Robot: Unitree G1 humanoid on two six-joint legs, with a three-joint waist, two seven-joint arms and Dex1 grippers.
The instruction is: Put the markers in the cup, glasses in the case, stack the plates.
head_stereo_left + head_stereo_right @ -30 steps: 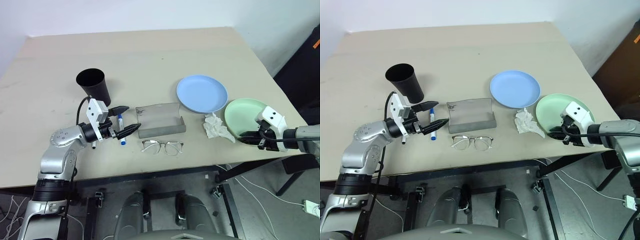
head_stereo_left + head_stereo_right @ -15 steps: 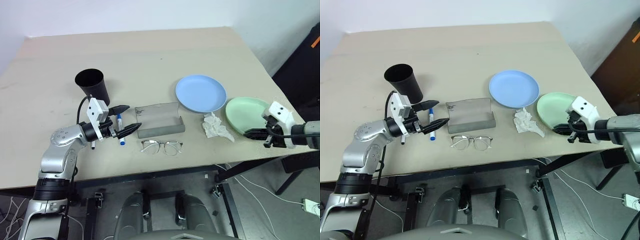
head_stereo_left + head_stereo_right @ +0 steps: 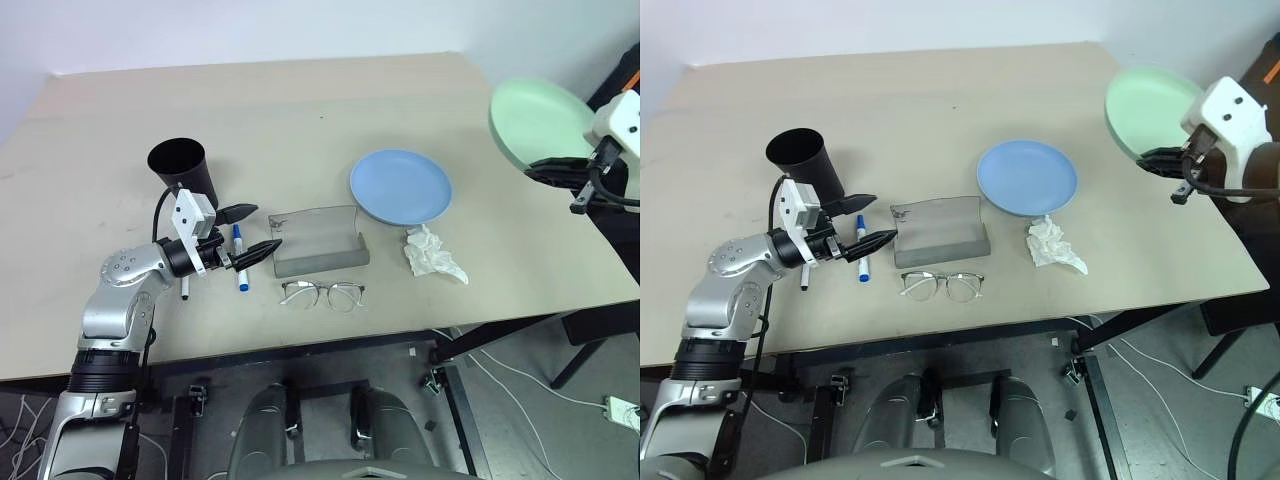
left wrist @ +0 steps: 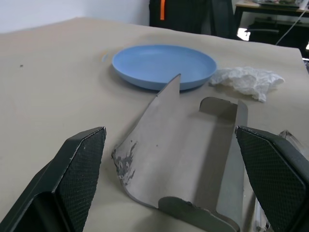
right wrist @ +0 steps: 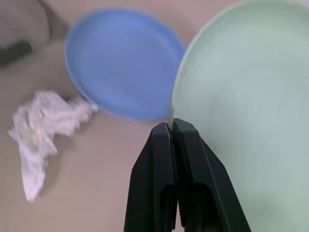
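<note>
In the left eye view, your right gripper [image 3: 545, 166] at the upper right holds the pale mint green round plastic plate [image 3: 535, 120], jaws clamped on its rim, above the table [image 3: 300, 110]. The light blue round plastic plate [image 3: 401, 186] lies right of centre. Your left gripper [image 3: 257, 234] hovers wide open at centre left, over the white blue-capped marker [image 3: 240, 260].

In the left wrist view, the grey frosted hinged case [image 4: 188, 159] lies open at centre.

In the right wrist view, the closed fingers [image 5: 174, 179] pinch the mint plate's edge.
</note>
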